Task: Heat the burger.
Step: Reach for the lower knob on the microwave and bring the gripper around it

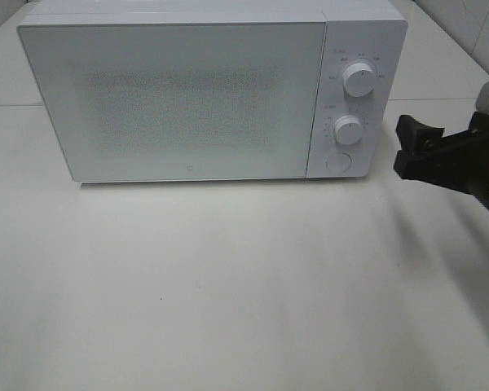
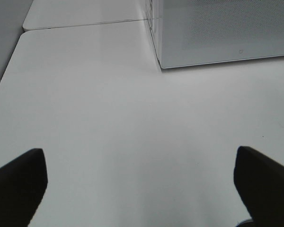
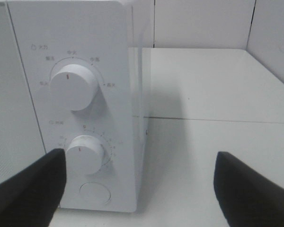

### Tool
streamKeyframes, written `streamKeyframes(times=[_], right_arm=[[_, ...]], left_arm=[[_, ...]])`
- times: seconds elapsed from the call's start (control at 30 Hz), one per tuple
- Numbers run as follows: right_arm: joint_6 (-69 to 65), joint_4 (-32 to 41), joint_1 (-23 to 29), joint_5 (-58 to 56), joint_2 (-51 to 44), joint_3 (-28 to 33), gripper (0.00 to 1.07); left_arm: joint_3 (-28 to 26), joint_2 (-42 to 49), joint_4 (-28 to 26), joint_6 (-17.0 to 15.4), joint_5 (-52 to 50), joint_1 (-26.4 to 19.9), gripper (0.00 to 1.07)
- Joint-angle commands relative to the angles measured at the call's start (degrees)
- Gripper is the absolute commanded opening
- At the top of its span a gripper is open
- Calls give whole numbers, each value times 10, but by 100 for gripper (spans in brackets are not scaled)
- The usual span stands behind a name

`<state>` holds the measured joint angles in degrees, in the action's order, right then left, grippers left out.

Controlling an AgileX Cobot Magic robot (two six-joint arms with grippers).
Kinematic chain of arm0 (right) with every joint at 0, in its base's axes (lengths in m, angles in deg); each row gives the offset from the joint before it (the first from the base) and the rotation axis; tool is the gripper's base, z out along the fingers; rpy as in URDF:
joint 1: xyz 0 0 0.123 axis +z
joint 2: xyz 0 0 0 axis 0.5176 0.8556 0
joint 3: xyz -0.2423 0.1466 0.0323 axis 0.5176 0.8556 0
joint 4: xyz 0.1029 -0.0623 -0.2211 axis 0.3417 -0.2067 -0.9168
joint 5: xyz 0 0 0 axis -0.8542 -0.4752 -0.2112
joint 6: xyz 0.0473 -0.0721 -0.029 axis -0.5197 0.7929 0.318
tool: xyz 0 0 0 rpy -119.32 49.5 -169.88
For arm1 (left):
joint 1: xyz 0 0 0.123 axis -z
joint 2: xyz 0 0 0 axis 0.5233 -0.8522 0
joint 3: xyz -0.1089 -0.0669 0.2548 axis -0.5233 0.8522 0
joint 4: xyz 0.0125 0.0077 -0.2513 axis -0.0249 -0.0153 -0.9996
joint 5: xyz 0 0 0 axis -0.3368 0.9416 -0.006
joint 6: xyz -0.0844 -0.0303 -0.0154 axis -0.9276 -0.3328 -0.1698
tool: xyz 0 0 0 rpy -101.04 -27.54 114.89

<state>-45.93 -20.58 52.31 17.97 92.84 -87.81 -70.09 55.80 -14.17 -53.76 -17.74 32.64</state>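
Burger's nowhere in view. The microwave (image 1: 187, 98) door is closed and frosted, so I can't tell if it's inside. The right gripper (image 1: 409, 148) is spread wide, holding nothing, and levelled at the control panel. The lower dial (image 3: 85, 153) sits just ahead of it but off toward one finger, not centred. My guess: slide sideways until the dial's between the fingers, then close gently and twist. The left gripper (image 2: 142, 182) hangs fully spread over the table (image 2: 109, 118), with the microwave's corner well ahead of it.

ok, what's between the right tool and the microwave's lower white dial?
Nothing. In the exterior high view, only bare white tabletop separates the black right tool from the white box-shaped microwave; its round white lower dial stands unobstructed.
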Motion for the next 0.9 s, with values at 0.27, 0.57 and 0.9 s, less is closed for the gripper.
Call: streamKeyframes(times=[0.27, 0.57, 0.9], right_arm=[[6, 73, 84, 22, 97, -68, 76], [6, 65, 84, 19, 156, -140, 76], [2, 58, 84, 16, 191, -174, 76]], left_arm=[[0, 11, -5, -3, -9, 3, 105], [0, 11, -5, -3, -9, 3, 105], [0, 11, -5, -3, -9, 3, 105]])
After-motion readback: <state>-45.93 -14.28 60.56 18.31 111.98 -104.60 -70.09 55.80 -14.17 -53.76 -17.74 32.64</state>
